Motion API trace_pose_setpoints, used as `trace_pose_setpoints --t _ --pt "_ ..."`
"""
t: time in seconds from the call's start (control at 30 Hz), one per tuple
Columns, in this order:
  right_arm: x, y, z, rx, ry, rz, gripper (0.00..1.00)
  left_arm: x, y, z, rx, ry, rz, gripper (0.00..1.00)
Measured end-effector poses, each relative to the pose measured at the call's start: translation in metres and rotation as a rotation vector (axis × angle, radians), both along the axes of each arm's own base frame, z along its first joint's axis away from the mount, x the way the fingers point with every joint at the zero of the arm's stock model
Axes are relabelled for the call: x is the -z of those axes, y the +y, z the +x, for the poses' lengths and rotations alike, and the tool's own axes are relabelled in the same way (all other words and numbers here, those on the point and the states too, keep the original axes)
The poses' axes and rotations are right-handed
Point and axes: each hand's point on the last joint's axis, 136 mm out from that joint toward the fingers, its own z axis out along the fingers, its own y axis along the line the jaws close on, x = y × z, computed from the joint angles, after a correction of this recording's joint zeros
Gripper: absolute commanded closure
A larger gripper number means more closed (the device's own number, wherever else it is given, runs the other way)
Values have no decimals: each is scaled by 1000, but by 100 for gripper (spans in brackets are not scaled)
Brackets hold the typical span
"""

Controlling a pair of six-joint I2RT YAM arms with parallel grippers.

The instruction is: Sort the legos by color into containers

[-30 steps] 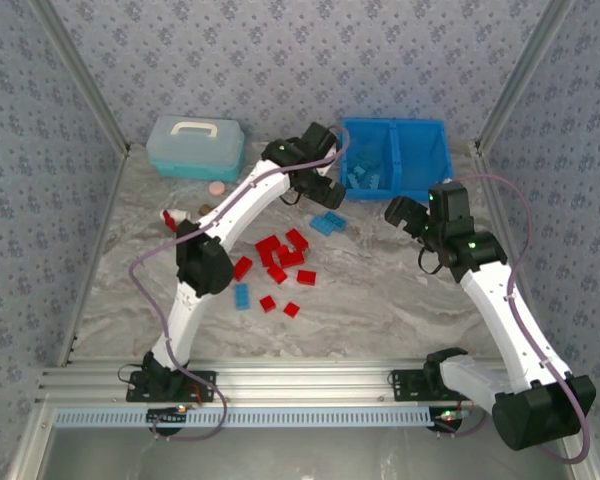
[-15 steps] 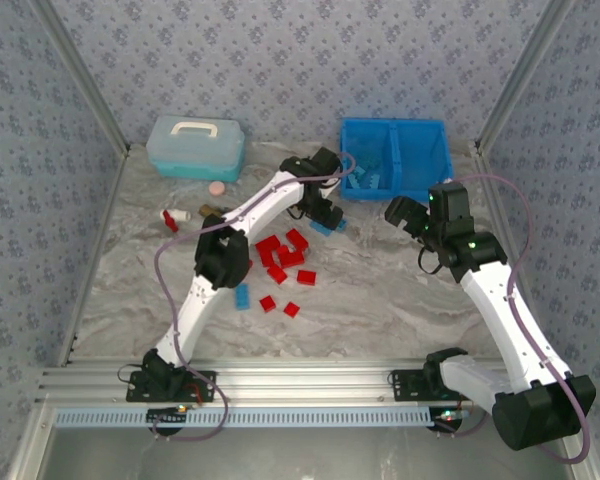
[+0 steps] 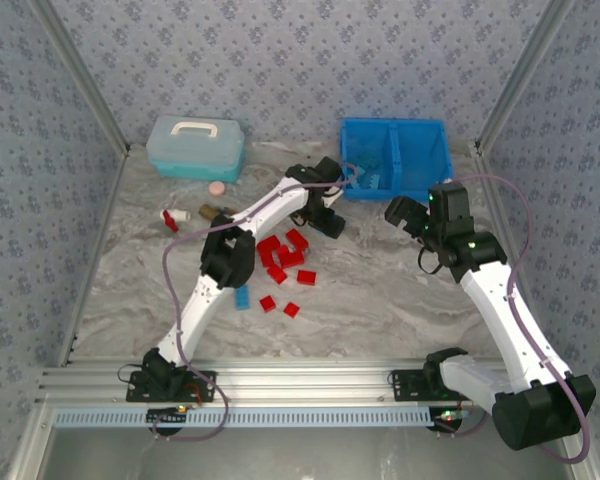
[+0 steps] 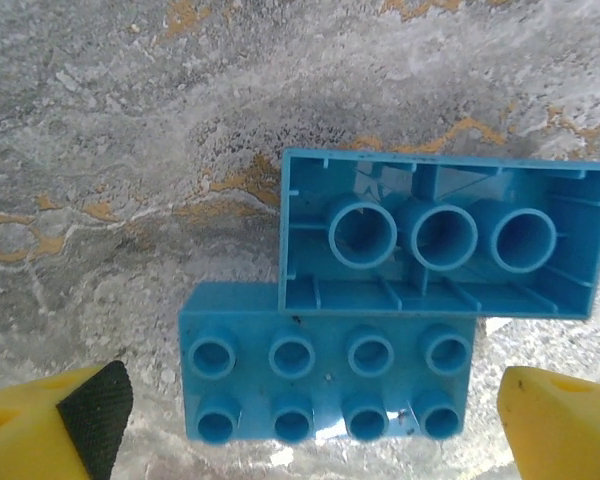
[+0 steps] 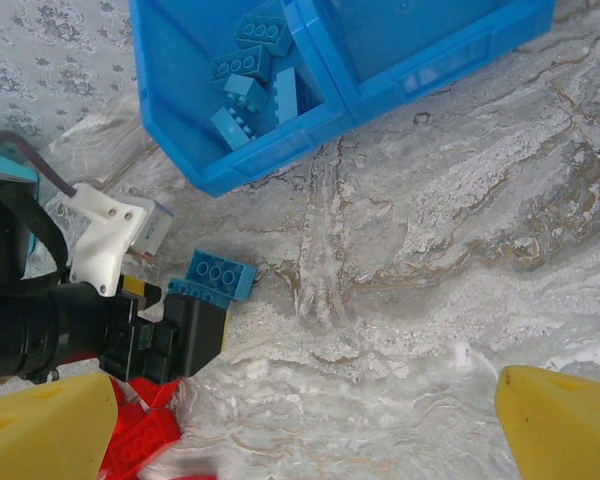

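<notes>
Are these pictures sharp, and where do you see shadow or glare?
Left wrist view: the two light blue plastic bricks are sharp, and dark grey veining lies on the marbled tabletop beside them. Top view: even light, no glare.

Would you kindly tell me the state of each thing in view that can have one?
left gripper, open, above the studs-up brick.
right gripper, open, empty.
studs-up brick, flat on the table, ungripped.
flipped brick, hollow side up, touching the first.
red bricks, loose on the table.
bin, open-topped, left compartment holding blue bricks.
box, lid shut.
</notes>
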Motion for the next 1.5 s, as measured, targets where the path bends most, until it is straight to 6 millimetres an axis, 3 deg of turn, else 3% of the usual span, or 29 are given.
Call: trace_pose_setpoints --t 0.23,0.4,0.6,0.7,0.83,1.0,1.07,1.17,1.3,1.5 --pt "0 0 0 0 0 0 0 8 -1 2 -3 -7 11 35" --pt "0 0 0 0 0 0 0 8 -3 2 -7 -12 10 45" --pt "0 0 0 1 0 1 0 5 -4 -1 -3 -17 5 46" --pt "0 0 0 2 0 2 0 -5 -4 -8 4 -23 -2 46" --pt "0 0 0 2 0 2 0 -57 -15 -9 15 -121 -92 45" --pt "0 0 0 2 0 2 0 -166 -48 15 34 -378 -322 46" --pt "0 0 0 2 0 2 0 -199 -64 29 43 -471 -402 46" --pt "0 0 0 2 -1 2 0 -223 -83 49 53 -576 -483 46" --pt "-1 0 -1 2 -5 3 0 -210 -104 73 71 -645 -512 47" --pt "5 -1 -3 2 8 0 0 -138 -122 101 108 -702 -425 48"
